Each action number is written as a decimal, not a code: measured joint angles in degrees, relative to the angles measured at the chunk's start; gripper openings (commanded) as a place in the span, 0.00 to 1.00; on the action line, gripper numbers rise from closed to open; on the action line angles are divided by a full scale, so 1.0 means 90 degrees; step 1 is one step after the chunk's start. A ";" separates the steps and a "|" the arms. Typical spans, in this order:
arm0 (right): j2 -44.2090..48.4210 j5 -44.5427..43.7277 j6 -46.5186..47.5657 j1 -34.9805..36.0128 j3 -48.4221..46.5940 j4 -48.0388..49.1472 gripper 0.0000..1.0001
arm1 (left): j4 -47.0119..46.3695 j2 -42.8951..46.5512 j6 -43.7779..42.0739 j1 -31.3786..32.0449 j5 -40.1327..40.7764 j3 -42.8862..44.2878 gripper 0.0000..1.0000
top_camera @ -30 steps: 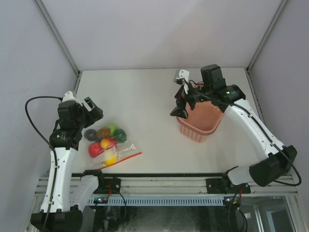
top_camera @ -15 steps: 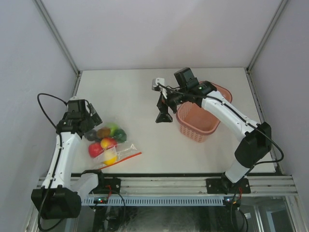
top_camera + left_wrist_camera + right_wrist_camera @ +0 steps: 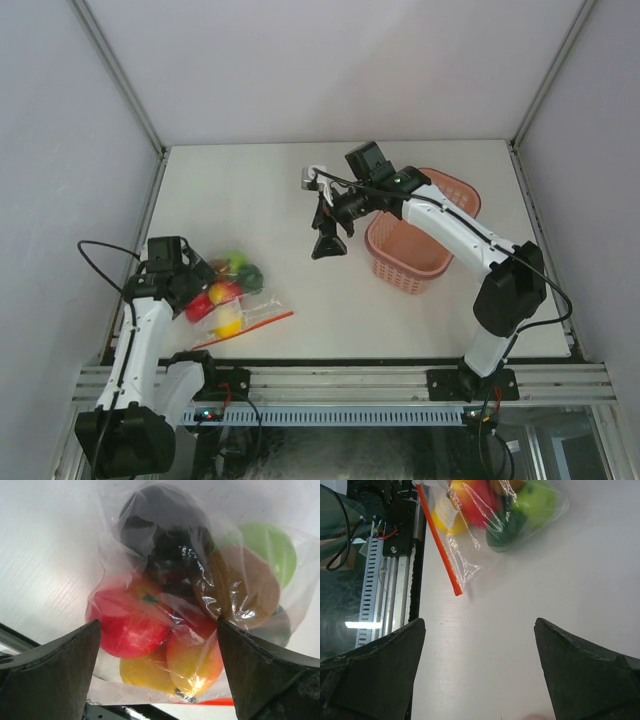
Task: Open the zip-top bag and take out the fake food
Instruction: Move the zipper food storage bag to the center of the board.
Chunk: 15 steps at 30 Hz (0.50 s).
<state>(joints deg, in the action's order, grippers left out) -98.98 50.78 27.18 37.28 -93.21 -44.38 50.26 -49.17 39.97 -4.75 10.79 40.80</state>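
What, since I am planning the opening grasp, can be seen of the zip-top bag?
The zip-top bag is clear, crinkly plastic with an orange-red zip strip along its near edge. It lies on the white table at front left, bulging with fake food. The open left gripper straddles it; contact cannot be told.

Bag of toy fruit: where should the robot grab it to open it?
Probably the flat, empty corner by the orange-red zip strip, coming down from above on the side away from the fake food. There the zip-top bag lies thin and flat; the bulging end is too round to pinch.
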 measured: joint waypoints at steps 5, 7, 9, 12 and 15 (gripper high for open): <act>-0.0092 0.0124 -0.0019 0.0000 -0.0129 0.0005 0.89 | -0.0678 -0.0085 0.0214 -0.0289 -0.0415 -0.0430 0.81; -0.0092 0.0185 -0.0017 0.0000 -0.0151 0.0000 0.88 | -0.1013 -0.0206 0.0282 -0.0347 -0.0612 -0.0493 0.72; -0.0092 0.0226 -0.0010 -0.0002 -0.0163 0.0002 0.88 | -0.1314 -0.0345 0.0321 -0.0352 -0.0799 -0.0512 0.65; -0.0092 0.0267 0.0027 -0.0007 -0.0163 -0.0007 0.87 | -0.1695 -0.0466 0.0379 -0.0352 -0.1078 -0.0563 0.49; -0.0092 0.0374 0.0085 -0.0075 -0.0163 -0.0046 0.86 | -0.2072 -0.0668 0.0430 -0.0352 -0.1399 -0.0573 0.25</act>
<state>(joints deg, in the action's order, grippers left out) -99.81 54.15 27.94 36.60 -94.67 -44.80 31.62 -55.18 43.83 -7.92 -1.80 35.64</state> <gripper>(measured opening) 0.871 0.417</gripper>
